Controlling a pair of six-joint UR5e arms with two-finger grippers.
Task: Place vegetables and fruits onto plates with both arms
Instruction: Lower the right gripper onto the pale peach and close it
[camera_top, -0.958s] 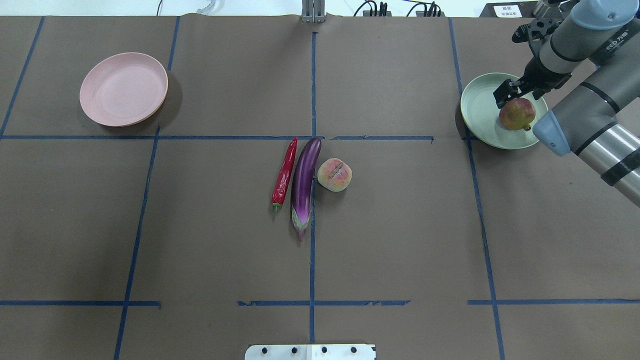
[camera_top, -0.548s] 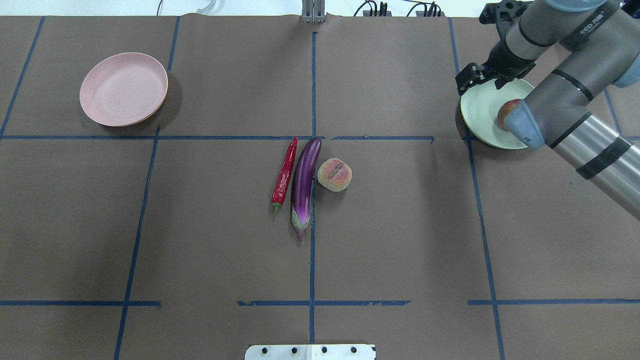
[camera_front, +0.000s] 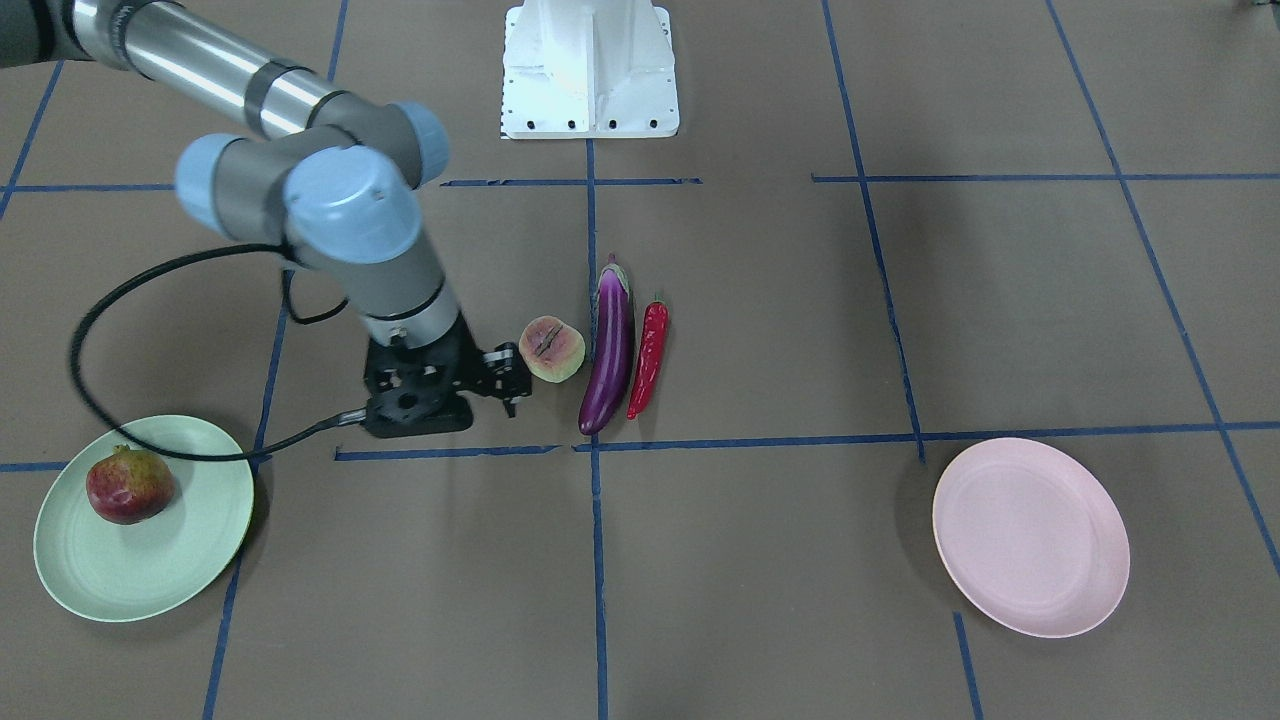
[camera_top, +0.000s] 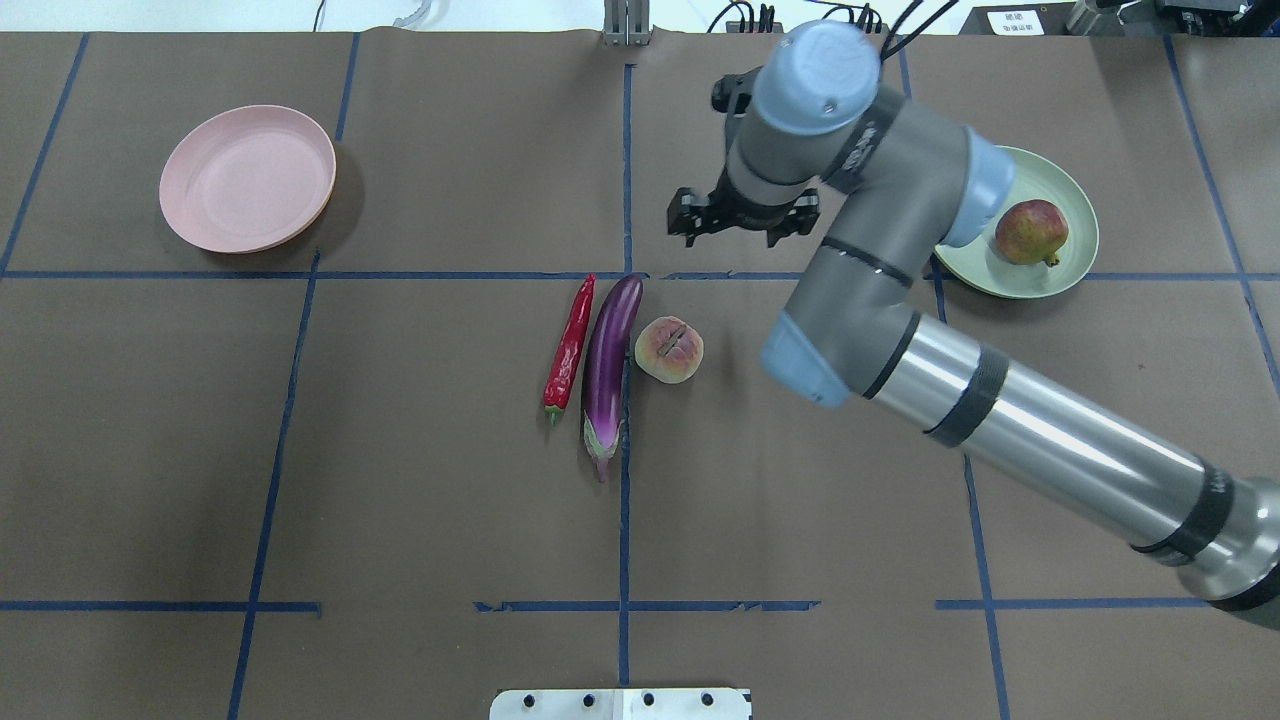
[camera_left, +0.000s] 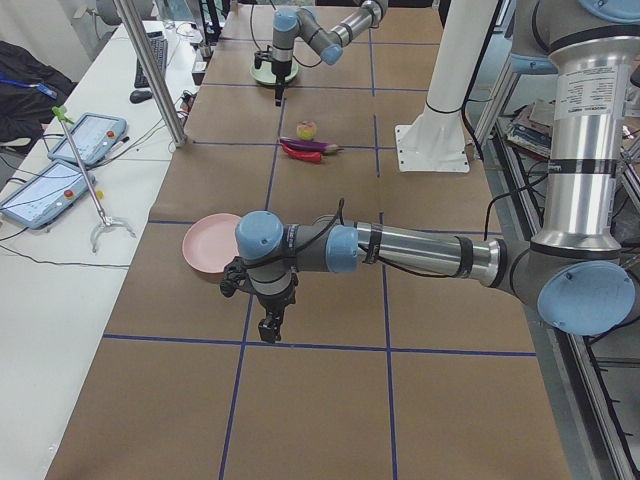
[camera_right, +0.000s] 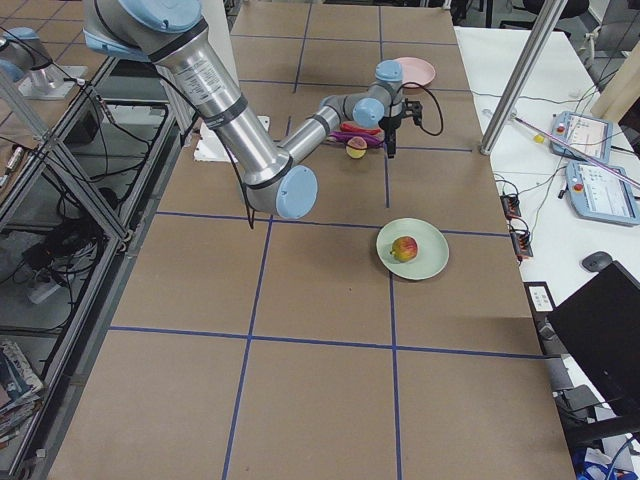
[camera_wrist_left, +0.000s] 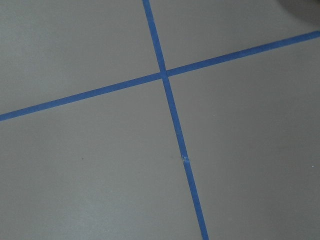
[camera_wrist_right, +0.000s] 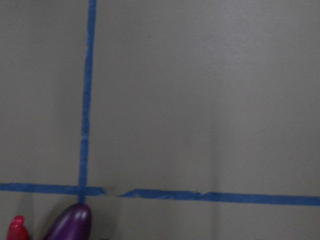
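Overhead exterior view had the fruit half of the job partly done: the dark red round fruit (camera_top: 1032, 231) sat on the mint plate (camera_top: 1010, 283) at the far right, with nothing gripping it. The right gripper (camera_top: 742, 222) hung over the middle of the table, on the far side of the peach (camera_top: 669, 349). Its jaws looked spread as far as I could make out, with nothing between them. So my read was that it was lining up for the peach, not grabbing yet.

Right wrist cam only caught the tips of the eggplant (camera_wrist_right: 67, 224) and chili pepper (camera_wrist_right: 16, 229) at its bottom edge, no peach. I'd guess the next move needed the gripper brought back toward the robot, centred over the peach, then lowered to straddle it.

Tricky bit: the peach lay just beside the eggplant, maybe touching, with the chili pepper on the eggplant's other side. A finger dropping on that side could nudge the eggplant.

Neither veg was on the pink plate (camera_top: 247, 178) yet. The left gripper (camera_left: 270, 325) only showed in the left side view, hovering near that plate, and it was open. Its wrist cam saw just brown table cover (camera_wrist_left: 250, 150) and blue tape lines (camera_wrist_left: 165, 75).
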